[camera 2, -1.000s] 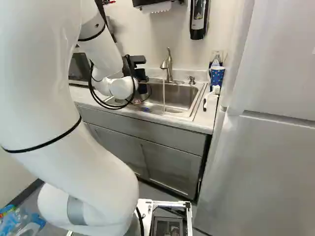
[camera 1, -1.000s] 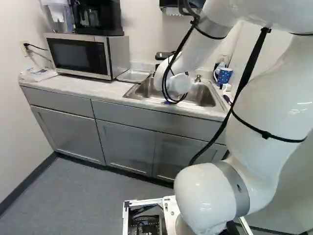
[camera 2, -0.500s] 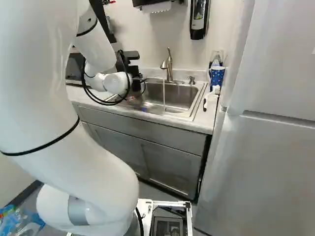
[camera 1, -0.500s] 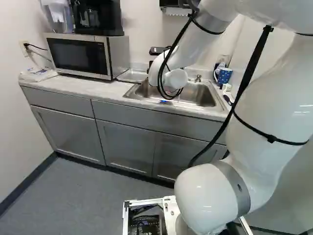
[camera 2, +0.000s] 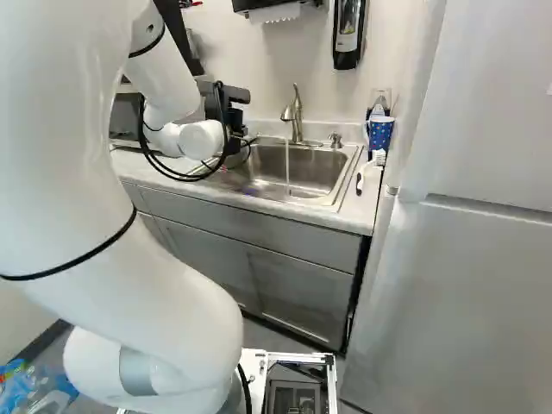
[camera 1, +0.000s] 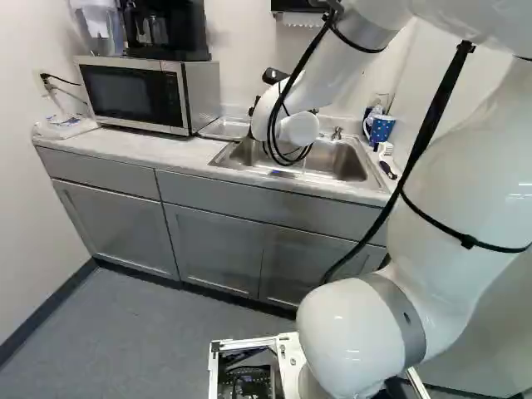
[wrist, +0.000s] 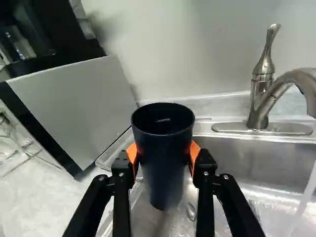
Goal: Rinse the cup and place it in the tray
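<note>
Pale countertop (camera 1: 170, 150) holds 1 tray (camera 1: 226, 128).

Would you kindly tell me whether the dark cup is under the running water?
No, the dark cup is in the gripper, off to one side of the stream from the faucet.

Sink (camera 2: 302, 172) in the tabletop (camera 1: 158, 148), faucet (camera 2: 296, 116) behind
In the left base view: microwave (camera 1: 133, 93) at left, coffee maker (camera 1: 187, 29) on it, tray (camera 1: 226, 129) between microwave and sink, mug (camera 1: 382, 128) right of the sink.
</note>
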{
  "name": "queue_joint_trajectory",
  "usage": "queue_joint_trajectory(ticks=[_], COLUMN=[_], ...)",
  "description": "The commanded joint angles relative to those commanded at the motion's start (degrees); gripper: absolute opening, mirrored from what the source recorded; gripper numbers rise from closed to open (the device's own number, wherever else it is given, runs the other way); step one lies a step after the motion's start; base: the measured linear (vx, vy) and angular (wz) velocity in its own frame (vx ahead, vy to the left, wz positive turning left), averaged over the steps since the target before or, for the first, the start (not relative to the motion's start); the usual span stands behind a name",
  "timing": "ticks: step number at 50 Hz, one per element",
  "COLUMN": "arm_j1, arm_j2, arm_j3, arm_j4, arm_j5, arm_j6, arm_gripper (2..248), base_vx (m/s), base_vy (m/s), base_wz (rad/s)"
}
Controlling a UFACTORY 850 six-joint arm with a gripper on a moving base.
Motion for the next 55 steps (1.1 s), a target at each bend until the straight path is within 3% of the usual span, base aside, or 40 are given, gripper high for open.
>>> queue_joint_trajectory(ticks=[55], arm_j1=[0.0], arm_j2=[0.0], arm_j3=[0.0], arm_j4=[0.0], arm_j5=[0.0], arm_j6=[33.1], arm_gripper=[121], base_vx=[0.000], base_vy=[0.000], base_wz=[0.000])
